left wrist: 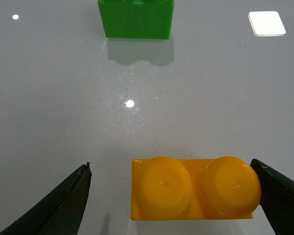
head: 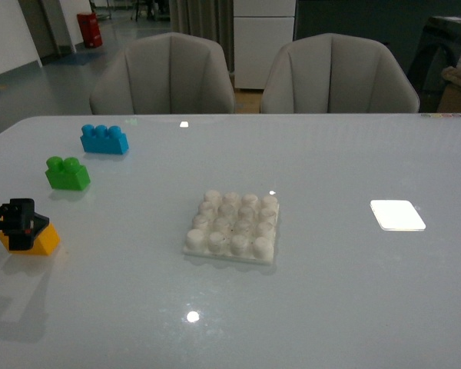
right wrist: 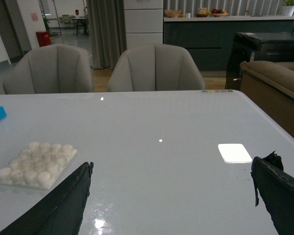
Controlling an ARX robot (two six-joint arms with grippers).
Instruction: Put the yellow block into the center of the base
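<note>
The yellow block (head: 40, 241) lies on the table at the near left, studs up. My left gripper (head: 17, 217) is open right over it. In the left wrist view the block (left wrist: 193, 190) lies between the two fingers: one finger (left wrist: 279, 196) touches its end, the other (left wrist: 63, 205) stands apart from it. The whitish studded base (head: 233, 226) sits at the table's middle, also in the right wrist view (right wrist: 35, 165). My right gripper (right wrist: 171, 196) is open and empty above bare table, to the right of the base.
A green two-stud brick (head: 67, 173) and a blue three-stud brick (head: 104, 139) lie at the far left; the green one shows in the left wrist view (left wrist: 136, 18). A bright patch of reflected light (head: 397, 214) lies right of the base. Two grey chairs (head: 165, 75) stand behind the table.
</note>
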